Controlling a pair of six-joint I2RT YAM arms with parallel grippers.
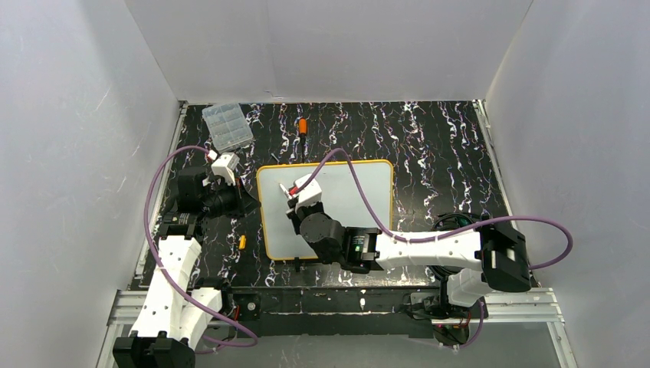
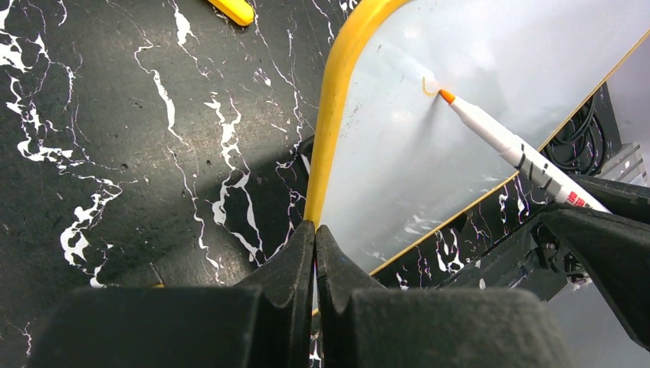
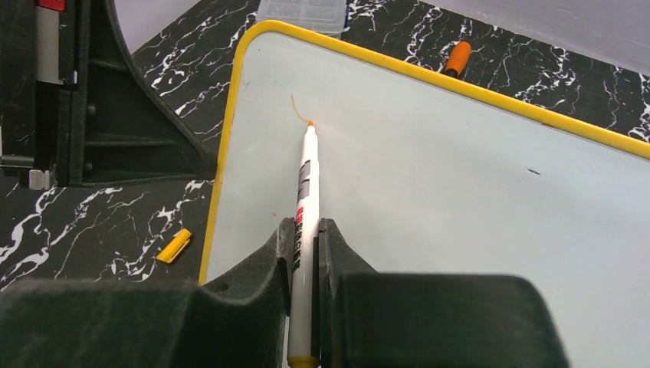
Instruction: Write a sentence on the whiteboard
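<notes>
Right gripper [image 3: 306, 234] clamps a slim white marker [image 3: 306, 176] on the glossy, round-cornered whiteboard [image 1: 354, 192]. The sentence [image 3: 296, 107] is one thin orange curl near its far-left corner. Left gripper [image 2: 315, 234], pinched together, sits beside its left rim.

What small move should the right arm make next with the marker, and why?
Probably draw the marker tip onward across the whiteboard to extend the letter: the right fingers clamp the marker, and its tip touches the board at the end of one short orange stroke.
</notes>
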